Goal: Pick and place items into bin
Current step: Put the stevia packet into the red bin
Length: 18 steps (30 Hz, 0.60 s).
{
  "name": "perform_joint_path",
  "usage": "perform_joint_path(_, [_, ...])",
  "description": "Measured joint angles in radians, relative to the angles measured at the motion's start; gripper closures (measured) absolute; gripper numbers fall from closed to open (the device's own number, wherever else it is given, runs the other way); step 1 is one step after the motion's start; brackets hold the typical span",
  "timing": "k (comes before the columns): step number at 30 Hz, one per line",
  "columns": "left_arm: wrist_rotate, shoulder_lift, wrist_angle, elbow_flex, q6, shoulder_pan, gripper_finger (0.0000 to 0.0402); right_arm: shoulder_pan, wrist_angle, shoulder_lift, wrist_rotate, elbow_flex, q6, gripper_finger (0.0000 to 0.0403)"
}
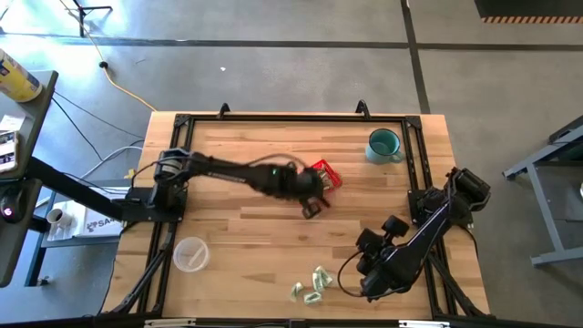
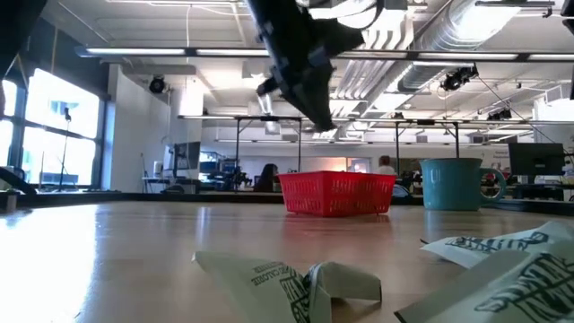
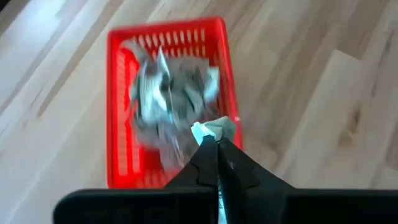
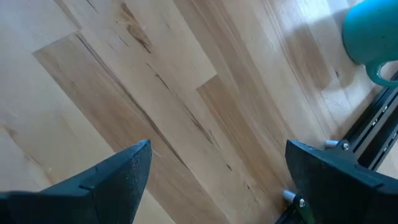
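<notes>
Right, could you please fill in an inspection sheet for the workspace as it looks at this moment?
Surface: wooden table, black frame round its edge.
Job's things: red basket holds a heap of wrapped pieces; loose wrapped pieces lie near the table's front edge.
Clutter: teal mug at the far right; clear cup at the front left.
Grippers: left gripper shut on one wrapped piece over the basket's edge; right gripper open above bare wood, holding nothing.
Cables: yellow cable on the floor.
Surroundings: concrete floor; people far behind in the low view.
</notes>
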<state>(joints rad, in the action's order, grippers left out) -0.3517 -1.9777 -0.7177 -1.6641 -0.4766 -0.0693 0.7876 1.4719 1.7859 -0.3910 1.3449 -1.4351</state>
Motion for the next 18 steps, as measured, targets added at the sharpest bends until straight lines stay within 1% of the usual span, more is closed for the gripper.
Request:
perform_joint_path(2, [0.044,-0.018,0.073,0.001,0.076,0.050,0.0354,0.000,-0.001,0.000,0.011,0.000,-0.005,0.0043])
perform_joint_path(6, [0.097,-0.036,0.165,0.001,0.130,0.112,0.0308,0.000,-0.015,0.000,0.019,0.000,-0.004,0.0043])
perform_joint_path(8, [0.103,-0.036,0.159,0.001,0.133,0.124,0.0280,0.000,-0.041,0.000,0.019,0.000,0.016,0.0043])
perform_joint_path(10, [0.106,-0.036,0.145,0.001,0.132,0.125,0.0251,0.000,-0.095,0.000,0.018,0.000,0.070,0.0043])
perform_joint_path(12, [0.111,-0.033,0.107,0.001,0.131,0.120,0.0221,0.001,-0.182,0.000,0.015,0.000,0.172,0.0043])
perform_joint_path(14, [0.153,-0.015,0.034,0.001,0.126,0.098,0.0197,0.001,-0.292,0.000,0.004,0.000,0.320,0.0043])
perform_joint_path(16, [0.175,0.015,-0.032,0.000,0.100,0.052,0.0181,-0.001,-0.406,0.000,-0.001,0.000,0.497,0.0043])
perform_joint_path(18, [0.160,0.041,-0.127,0.000,0.064,-0.018,0.0175,-0.015,-0.501,0.000,0.007,-0.001,0.678,0.0043])
